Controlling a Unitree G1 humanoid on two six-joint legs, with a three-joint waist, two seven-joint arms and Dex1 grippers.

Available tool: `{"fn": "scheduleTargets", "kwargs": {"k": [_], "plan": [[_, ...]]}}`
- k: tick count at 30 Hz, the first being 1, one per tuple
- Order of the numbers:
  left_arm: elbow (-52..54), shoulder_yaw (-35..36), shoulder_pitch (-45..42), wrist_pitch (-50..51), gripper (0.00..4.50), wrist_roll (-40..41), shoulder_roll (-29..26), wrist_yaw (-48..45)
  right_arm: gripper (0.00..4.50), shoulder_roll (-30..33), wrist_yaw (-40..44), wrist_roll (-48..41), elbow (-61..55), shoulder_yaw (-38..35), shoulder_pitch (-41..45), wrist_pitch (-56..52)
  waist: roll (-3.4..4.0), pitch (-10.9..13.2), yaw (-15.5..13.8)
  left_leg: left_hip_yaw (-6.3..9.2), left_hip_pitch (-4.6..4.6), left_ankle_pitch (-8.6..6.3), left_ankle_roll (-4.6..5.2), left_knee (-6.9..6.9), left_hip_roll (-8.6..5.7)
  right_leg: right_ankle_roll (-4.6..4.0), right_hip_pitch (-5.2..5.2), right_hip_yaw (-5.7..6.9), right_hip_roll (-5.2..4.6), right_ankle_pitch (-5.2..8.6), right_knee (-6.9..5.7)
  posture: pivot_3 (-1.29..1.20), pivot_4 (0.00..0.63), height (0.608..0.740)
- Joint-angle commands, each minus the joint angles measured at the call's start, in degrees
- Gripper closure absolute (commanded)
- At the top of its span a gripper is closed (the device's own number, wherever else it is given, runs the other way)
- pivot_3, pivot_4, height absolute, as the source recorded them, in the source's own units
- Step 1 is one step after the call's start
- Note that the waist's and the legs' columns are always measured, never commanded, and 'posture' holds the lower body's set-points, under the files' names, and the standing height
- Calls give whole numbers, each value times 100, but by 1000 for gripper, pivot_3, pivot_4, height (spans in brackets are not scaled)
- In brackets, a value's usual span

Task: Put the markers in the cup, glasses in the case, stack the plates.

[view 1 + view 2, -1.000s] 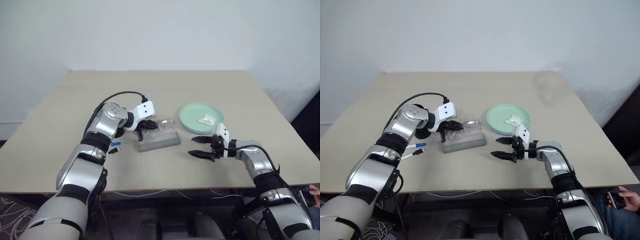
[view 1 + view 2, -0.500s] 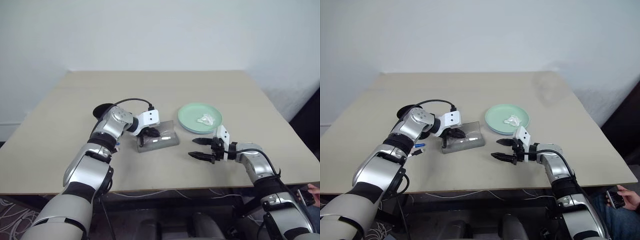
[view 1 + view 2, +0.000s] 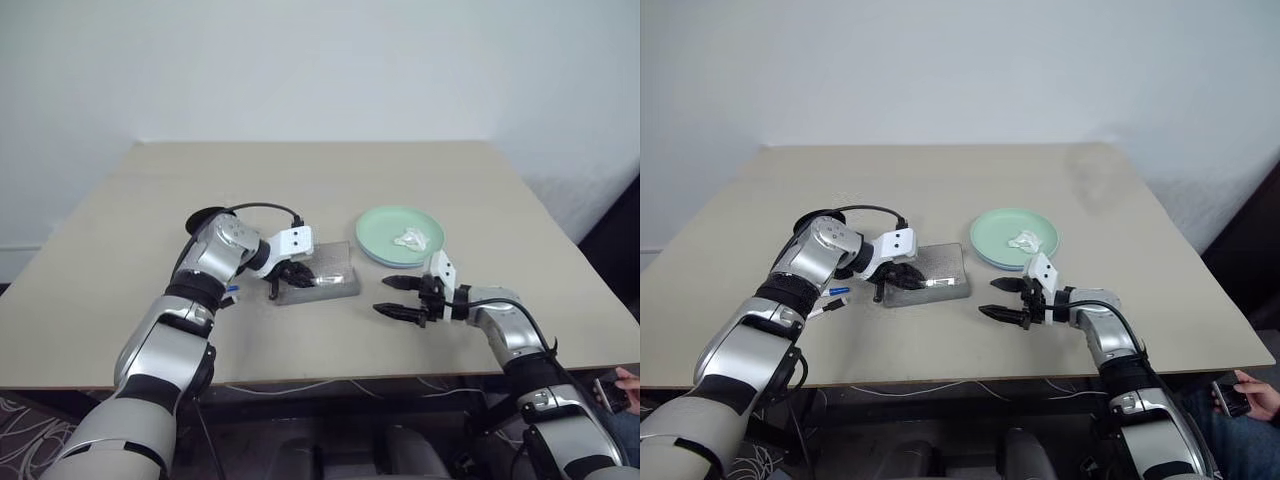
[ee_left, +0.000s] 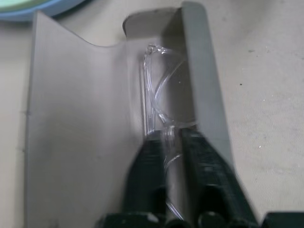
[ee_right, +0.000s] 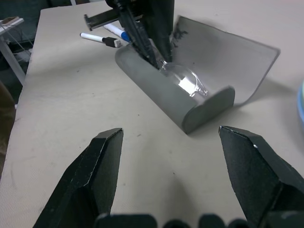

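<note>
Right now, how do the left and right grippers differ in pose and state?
The left gripper reaches into the open case, its fingers close around the glasses; the right gripper hangs over bare table beside the case. The left's fingers stand narrow; the right's are spread wide and hold nothing. Both have two black fingers.

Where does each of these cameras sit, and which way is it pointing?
Head cameras, both eyes: look forward and down over the table, showing both arms.
Left wrist: looks along the left gripper into the open case, its fingers either side of the glasses.
Right wrist: looks between the open right gripper towards the case, with markers behind.
Both wrist views share the case and glasses.
</note>
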State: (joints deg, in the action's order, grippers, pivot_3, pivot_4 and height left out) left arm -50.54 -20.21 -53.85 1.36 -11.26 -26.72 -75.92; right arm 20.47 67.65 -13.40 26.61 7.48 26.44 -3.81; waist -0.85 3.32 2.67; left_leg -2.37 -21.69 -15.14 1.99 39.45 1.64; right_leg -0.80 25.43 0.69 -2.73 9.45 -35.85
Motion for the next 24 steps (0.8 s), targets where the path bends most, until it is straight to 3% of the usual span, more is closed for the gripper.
{"fn": "scheduleTargets", "kwargs": {"k": [1,16,19,23,24], "plan": [[-8,133,-77,-47,2500,37,42,272,1004,-15,6,-70,-95,-79,161,103,0,0,-1,1,0,0,0,0,0,0,0,0,0,0,0,0,0,721],[-1054,779,-997,-601,2500,121,385,2059,1004,1,5,-59,-98,-71,138,84,-7,1,1,2,-3,0,0,2,-1,6,0,1,0,-4,2,0,0,721],[-1283,693,-1051,-794,3119,-48,343,2478,1004,5,0,-54,-94,-71,142,89,-8,1,5,1,-1,0,0,2,-1,7,1,1,0,-4,-1,0,0,721],[-1528,530,-1075,-947,4459,-340,326,2935,1004,3,-7,-50,-89,-72,157,90,-9,1,-4,2,-1,0,-1,2,-1,7,1,2,0,-5,-3,0,0,721],[-1616,457,-1071,-946,4459,-453,333,3049,1004,1,-12,-48,-88,-71,162,90,-9,1,-4,1,-2,0,-1,2,-1,8,1,2,0,-5,-2,0,0,721]]}}
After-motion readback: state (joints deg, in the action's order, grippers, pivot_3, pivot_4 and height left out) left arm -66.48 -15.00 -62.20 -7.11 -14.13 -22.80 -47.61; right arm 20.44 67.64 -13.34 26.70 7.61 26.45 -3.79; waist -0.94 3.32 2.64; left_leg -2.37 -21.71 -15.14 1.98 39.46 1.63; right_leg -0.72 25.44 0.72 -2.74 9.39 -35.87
